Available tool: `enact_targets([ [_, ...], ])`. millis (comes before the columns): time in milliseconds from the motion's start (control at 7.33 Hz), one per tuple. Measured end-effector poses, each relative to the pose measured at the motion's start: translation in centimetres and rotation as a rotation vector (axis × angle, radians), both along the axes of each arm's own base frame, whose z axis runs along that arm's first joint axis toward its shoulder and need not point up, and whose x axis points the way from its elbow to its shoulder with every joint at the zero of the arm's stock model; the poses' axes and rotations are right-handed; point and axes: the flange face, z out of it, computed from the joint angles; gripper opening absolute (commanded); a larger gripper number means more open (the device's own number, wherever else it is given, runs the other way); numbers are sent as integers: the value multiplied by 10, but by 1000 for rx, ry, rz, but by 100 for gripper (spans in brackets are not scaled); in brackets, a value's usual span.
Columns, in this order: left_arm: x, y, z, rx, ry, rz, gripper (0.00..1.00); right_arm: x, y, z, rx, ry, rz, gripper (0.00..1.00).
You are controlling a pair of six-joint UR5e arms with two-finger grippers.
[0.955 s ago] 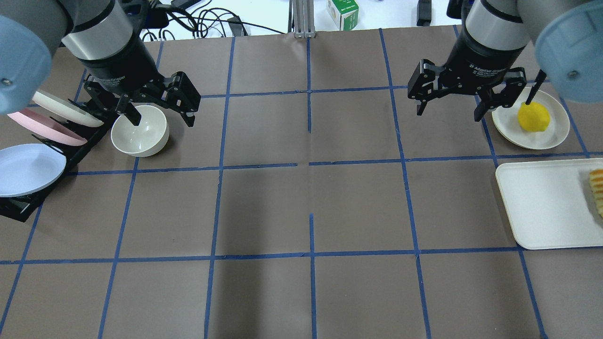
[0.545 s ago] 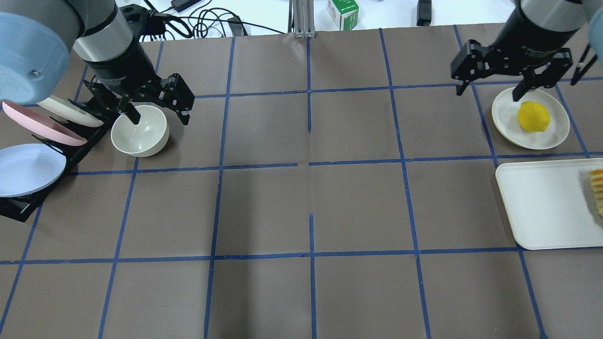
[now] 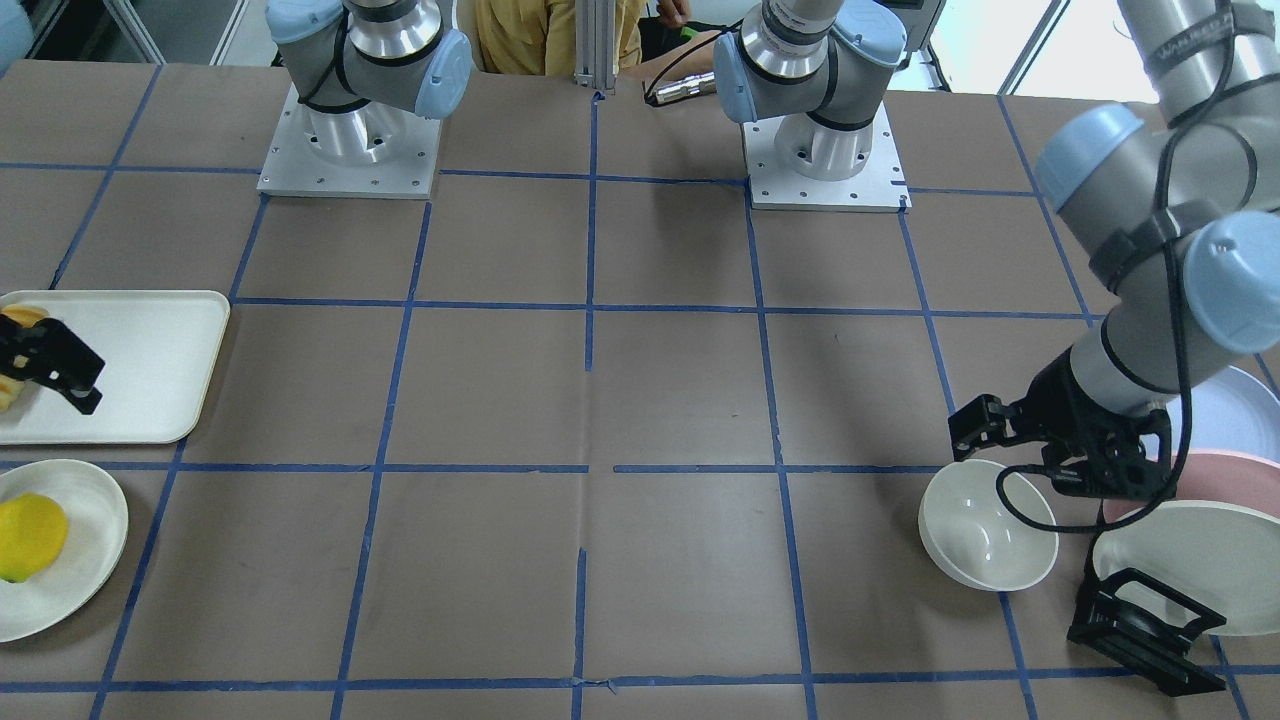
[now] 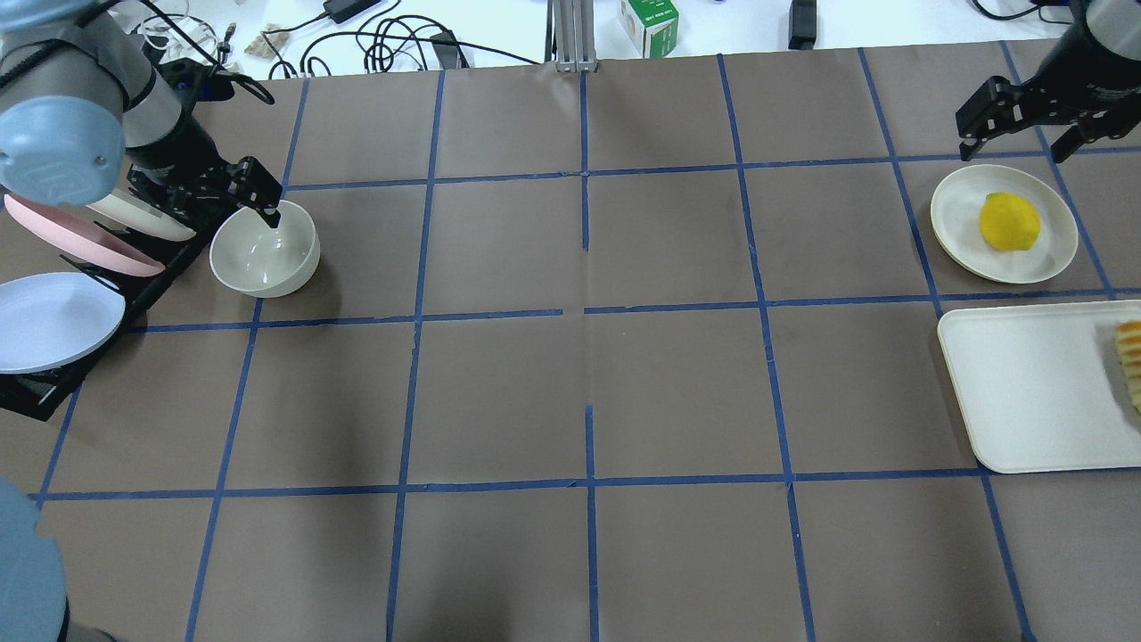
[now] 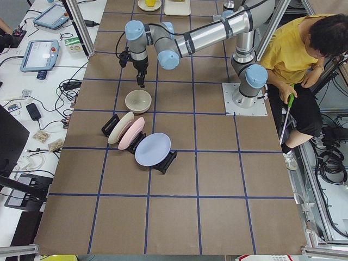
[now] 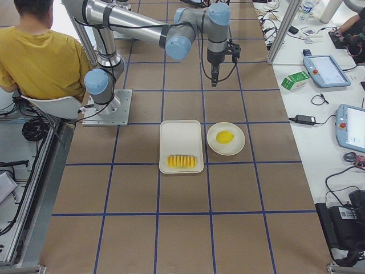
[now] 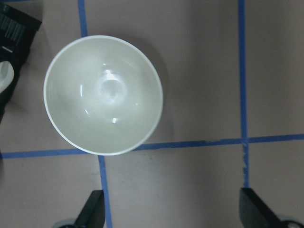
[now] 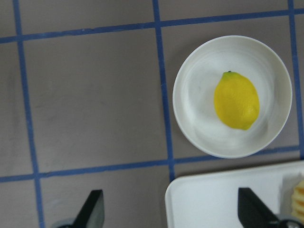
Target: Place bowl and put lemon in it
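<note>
Over at the robot's left end of the worktop, the bowl stands upright and empty, just beside the plate rack, and nothing grips it. I see the left pincer hanging above it, spread wide. From its wrist camera the bowl lies ahead of the fingertips, not between them. The lemon lies on the flat plate at the far right end, well apart from the bowl. The right pincer is also spread wide and holds nothing, hovering off to the plate's side.

My reading is that the bowl may count as placed, though I cannot tell whether this is its intended spot. The lemon half of the job is not yet begun.

Going by size, the worktop is matte brown sheeting, creased at the seams and gridded with blue tape. The tray is a cream rectangle with rounded corners and a low lip, and a single ridged golden-yellow piece of bread sits at its edge. The rack is black and holds blue, pink and cream plates tilted on edge. The flat plate is round, cream and shallow. The bowl is deep, round and cream-white, with a glossy inside that throws small highlights. The lemon is bright yellow, oval and faintly dimpled, with a pointed tip.
</note>
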Motion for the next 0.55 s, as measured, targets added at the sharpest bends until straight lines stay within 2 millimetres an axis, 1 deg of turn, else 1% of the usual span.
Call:
enact_targets([
  [136, 17, -13, -25, -11, -9, -2, 100, -40, -17, -36, 2, 9, 62, 100],
  [273, 39, -22, -44, -26, -23, 15, 100, -76, -30, -72, -7, 23, 104, 100],
  [409, 60, -26, -60, -37, -31, 41, 100, -101, -37, -101, -6, 25, 116, 100],
  [545, 70, -27, -76, -33, -26, 60, 100, -116, -43, -128, -11, 31, 123, 100],
])
